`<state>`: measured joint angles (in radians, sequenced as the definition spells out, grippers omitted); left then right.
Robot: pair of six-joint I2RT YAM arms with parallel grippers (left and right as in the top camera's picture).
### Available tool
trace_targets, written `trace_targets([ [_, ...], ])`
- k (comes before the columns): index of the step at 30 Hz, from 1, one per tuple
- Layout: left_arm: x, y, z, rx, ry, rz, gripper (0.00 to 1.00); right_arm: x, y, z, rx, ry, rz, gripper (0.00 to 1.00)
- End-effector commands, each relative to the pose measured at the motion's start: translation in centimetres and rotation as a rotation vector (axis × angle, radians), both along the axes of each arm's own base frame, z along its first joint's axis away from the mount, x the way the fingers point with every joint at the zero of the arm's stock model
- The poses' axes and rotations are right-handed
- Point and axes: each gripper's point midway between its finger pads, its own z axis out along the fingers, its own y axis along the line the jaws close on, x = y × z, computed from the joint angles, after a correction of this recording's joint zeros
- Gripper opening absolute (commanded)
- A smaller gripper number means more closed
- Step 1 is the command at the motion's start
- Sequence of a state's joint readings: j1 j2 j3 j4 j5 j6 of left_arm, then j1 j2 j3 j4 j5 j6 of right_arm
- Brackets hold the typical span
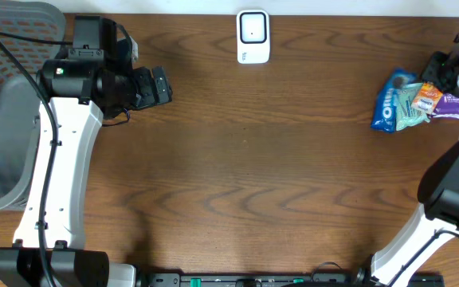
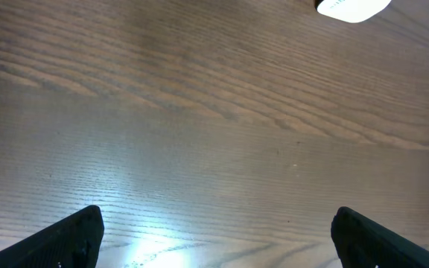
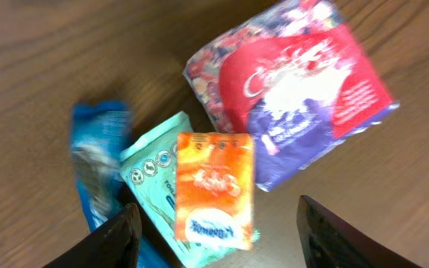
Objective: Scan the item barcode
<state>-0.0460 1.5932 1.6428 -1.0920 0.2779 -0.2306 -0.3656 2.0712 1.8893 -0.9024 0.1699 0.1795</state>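
Note:
A pile of items lies at the table's right: an orange packet (image 3: 214,186) on top of a mint packet (image 3: 149,173), a blue packet (image 3: 94,167) and a purple-and-red bag (image 3: 296,97); from overhead the pile (image 1: 409,100) sits near the right edge. My right gripper (image 3: 218,238) hangs open right over it, its fingers either side of the orange packet and apart from it. The white scanner (image 1: 253,36) stands at the back middle, its edge also showing in the left wrist view (image 2: 352,7). My left gripper (image 1: 162,85) is wide open over bare wood (image 2: 214,238), holding nothing.
A grey mesh bin (image 1: 6,104) stands off the table's left edge beside the left arm. The wooden tabletop (image 1: 245,175) stretches between the two arms. The right arm's base (image 1: 453,195) stands at the right front.

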Motion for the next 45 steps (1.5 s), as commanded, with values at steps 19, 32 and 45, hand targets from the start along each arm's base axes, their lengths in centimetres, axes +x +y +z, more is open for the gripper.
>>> trace_targets([
  [19,0.0,0.2,-0.2,0.015,0.002,-0.005,0.98,-14.0,13.7,21.9,0.263,-0.369,0.233,0.99],
  [32,0.0,0.2,-0.2,0.014,0.002,-0.005,0.98,-25.7,20.2,15.7,0.326,-0.278,0.305,0.99],
  [45,0.0,0.2,-0.2,0.014,0.001,-0.005,0.98,-30.9,21.5,11.2,0.447,-0.134,0.161,0.99],
])
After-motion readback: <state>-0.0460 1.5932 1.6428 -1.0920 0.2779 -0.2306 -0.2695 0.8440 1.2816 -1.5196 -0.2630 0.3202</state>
